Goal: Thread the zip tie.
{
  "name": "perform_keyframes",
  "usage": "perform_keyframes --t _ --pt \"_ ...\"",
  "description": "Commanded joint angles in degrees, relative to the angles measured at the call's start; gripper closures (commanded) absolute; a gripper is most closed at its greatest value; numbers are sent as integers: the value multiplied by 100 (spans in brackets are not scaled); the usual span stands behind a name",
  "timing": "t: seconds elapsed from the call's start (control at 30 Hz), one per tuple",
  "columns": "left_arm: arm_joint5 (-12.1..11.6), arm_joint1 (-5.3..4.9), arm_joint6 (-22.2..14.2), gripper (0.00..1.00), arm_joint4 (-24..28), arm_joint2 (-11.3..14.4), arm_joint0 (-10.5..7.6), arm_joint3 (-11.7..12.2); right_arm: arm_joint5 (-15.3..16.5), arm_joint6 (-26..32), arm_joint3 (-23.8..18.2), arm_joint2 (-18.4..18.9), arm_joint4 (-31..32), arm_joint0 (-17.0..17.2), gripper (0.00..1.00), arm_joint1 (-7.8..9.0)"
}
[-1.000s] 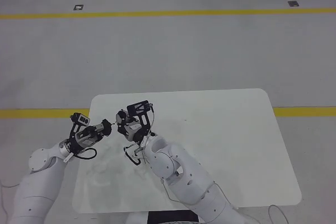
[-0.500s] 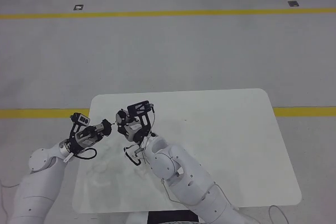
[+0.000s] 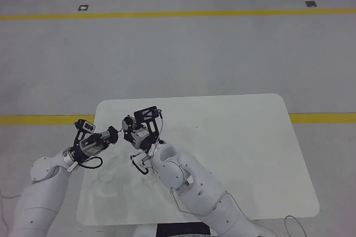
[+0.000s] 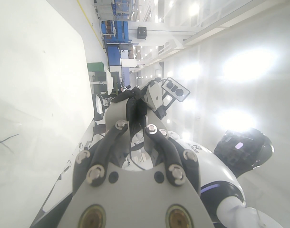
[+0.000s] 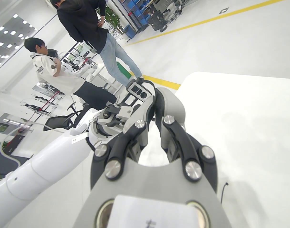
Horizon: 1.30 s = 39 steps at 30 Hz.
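Over the white tabletop's [image 3: 237, 148] far left corner my left fingers [image 4: 120, 113] and right fingers [image 5: 170, 105], both pinched shut, hold the thin dark zip tie [image 3: 120, 131] between them; the pick-up looks done, but I cannot tell whether its tail has entered the head.

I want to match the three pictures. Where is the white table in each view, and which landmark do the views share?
Top view: the table lies in the middle of the picture, a white slab with rounded corners.
Left wrist view: the table is the white surface running away to a rounded far corner.
Right wrist view: the table is the white surface ending in a rounded corner.
Shared landmark: the yellow floor line running past the table.
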<state>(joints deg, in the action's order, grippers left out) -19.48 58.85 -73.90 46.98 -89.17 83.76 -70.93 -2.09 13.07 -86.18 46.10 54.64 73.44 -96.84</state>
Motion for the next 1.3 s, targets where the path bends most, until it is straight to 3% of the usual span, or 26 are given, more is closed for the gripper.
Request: perform_keyframes --t 0.0,1.27 --pt "0 0 0 100 0 0 0 0 -4 -10 -39 -3 14 15 100 6" --pt "0 0 0 100 0 0 0 0 -107 101 -180 -60 42 46 100 69"
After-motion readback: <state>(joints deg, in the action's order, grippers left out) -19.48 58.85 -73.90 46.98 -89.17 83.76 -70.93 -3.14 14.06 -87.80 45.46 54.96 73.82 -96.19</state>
